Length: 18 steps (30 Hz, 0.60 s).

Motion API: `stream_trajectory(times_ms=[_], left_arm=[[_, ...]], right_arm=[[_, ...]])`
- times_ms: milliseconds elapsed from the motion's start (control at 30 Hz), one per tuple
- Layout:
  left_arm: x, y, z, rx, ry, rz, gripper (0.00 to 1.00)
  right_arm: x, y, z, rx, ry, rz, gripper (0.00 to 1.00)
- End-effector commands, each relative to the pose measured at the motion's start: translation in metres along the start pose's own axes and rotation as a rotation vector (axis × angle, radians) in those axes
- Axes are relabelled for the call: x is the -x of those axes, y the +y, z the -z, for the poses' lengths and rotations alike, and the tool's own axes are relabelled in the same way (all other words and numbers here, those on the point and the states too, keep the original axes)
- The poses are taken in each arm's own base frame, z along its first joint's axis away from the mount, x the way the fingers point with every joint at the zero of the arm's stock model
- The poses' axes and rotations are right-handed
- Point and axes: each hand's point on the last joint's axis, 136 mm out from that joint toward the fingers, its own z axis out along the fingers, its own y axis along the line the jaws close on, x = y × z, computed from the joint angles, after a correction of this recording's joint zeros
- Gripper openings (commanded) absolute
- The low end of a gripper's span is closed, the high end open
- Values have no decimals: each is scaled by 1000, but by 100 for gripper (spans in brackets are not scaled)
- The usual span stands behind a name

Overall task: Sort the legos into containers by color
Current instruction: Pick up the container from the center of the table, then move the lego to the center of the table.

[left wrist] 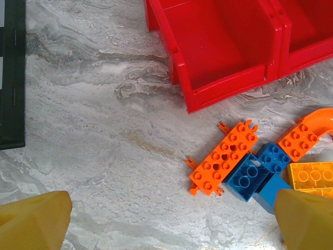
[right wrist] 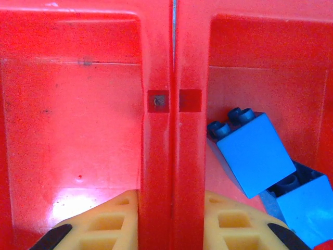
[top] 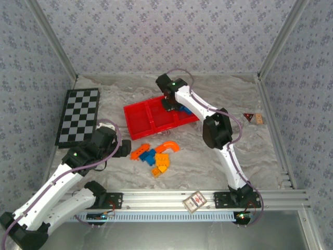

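The right tool [right wrist: 171,208] is pinched narrow on the red tray [right wrist: 73,120]. One yellow finger [right wrist: 125,208] is down in each of two compartments, and the dividing wall is gripped between them. Just beside it, in the compartment at the tray's right end, lie two blue legos [right wrist: 252,153], tilted against each other, with round studs showing on the upper one. The tray has three square compartments in a row. Across the marbled counter [left wrist: 104,156], the left tool [left wrist: 171,224] hangs wide open near the loose pile. The pile has one flat orange plate [left wrist: 223,159] with two rows of studs, one shorter orange brick [left wrist: 298,139], one curved orange arch [left wrist: 322,117], two blue bricks [left wrist: 273,159] touching the plate, and a yellow-orange brick [left wrist: 312,174]. One black-and-white checkered board [top: 78,117] lies left of the tray. A small printed card [top: 195,201] sits on the front rail, its print too small to read.
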Motion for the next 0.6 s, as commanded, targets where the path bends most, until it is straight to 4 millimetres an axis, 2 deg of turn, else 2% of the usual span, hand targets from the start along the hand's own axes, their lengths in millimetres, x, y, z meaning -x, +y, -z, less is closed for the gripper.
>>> stream_trajectory(times_ms=[0,133,233,433,567], left_arm=[[3,2,5,6,-24,4,100],[3,2,5,6,-25,4,100],[4,2,5,5,-27,4,100],[4,2,6,0,-31,5,100],[4,2,6,1,-31,5,100]], right_arm=[[11,-4,47,-2,-66,-14,17],[23,-13,66,6,-123,-81,15],[35,-27,69,18,-164,-164,13],[57,-55,49,27,-222,-287,12],[71,-66,33,39,-266,-330,11]])
